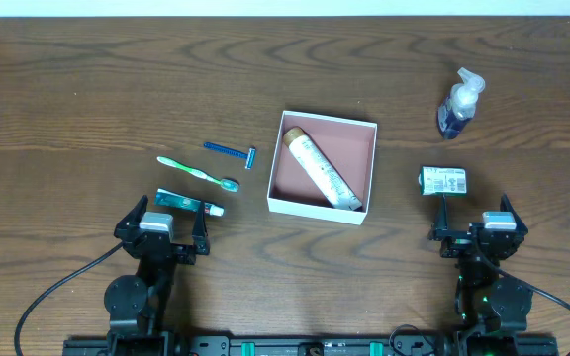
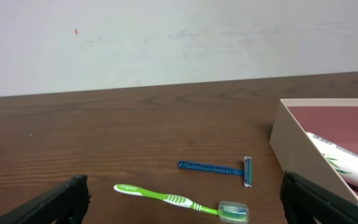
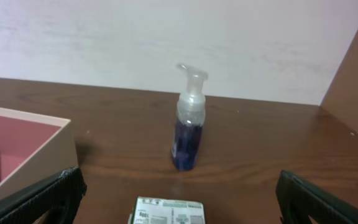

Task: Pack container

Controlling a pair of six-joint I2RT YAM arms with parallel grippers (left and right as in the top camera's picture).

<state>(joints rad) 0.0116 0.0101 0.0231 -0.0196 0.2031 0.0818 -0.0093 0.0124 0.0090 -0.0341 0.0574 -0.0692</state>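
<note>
**Both jaws spread, the container between them and farther out**

The left gripper has its jaws spread wide and holds nothing. The right gripper is the same, wide apart and empty. Both hover well above the table top at its near edge.

Just beyond the left jaws lies a small green tube, its long axis running left to right. A little farther is a toothbrush, which lies slanted with its head at the near right end, toward the box. Beyond it is a razor, also with its head on the right. Just beyond the right jaws lies a printed packet. A pump bottle stands well apart at the far right.

The container sits in the middle of the table. It is far and to the right of the left jaws, and far and to the left of the right jaws. We judge that neither arm is clearly nearer to it. It is square, so it has no real long axis, and its walls are turned a little against the table edge. Inside it a cream tube lies diagonally from the far left corner to the near right corner. We think the coming move depends on this diagonal, because only a free corner on each side of it remains.
</note>
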